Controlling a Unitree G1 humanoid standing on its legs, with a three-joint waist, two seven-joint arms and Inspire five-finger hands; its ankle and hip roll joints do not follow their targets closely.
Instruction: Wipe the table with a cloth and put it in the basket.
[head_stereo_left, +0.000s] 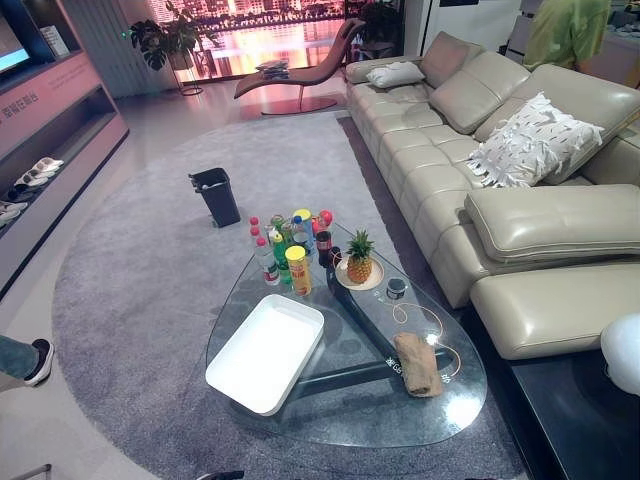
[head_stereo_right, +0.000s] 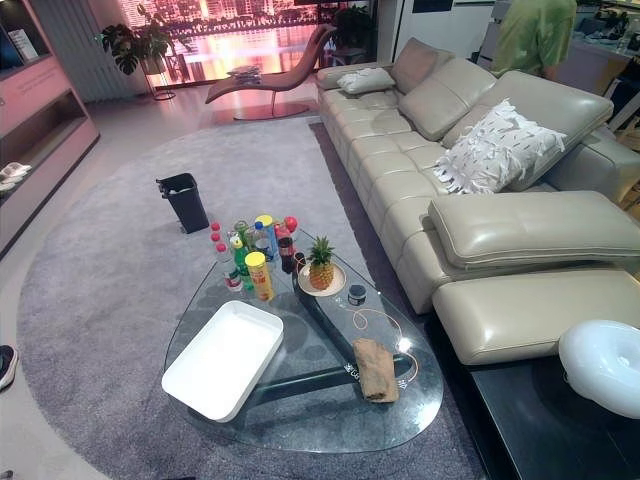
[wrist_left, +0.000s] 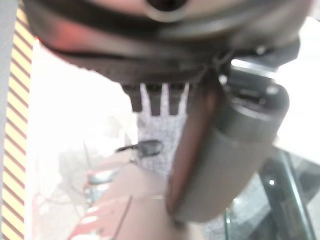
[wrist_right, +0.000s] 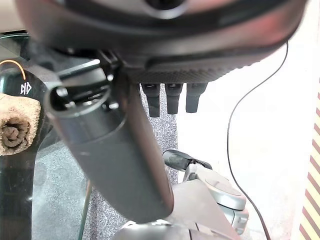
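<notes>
white tray (head_stereo_left: 265, 352) lower centre on glass table (head_stereo_left: 300, 420) | cloth (head_stereo_left: 418, 363) rolled, lower right, soft, light: pinch mid-roll | left hand (wrist_left: 220, 150), right hand (wrist_right: 115, 150) relaxed, empty

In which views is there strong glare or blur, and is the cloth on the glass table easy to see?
Left eye view: the far window is pink and overexposed, yet the rolled cloth on the glass table is plain to see. Left wrist view: bright white wash and blur around the left hand. Right wrist view: right hand sharper, floor overexposed.

Rolled cloth (head_stereo_right: 375, 369) on glass table (head_stereo_right: 330, 425)
</notes>
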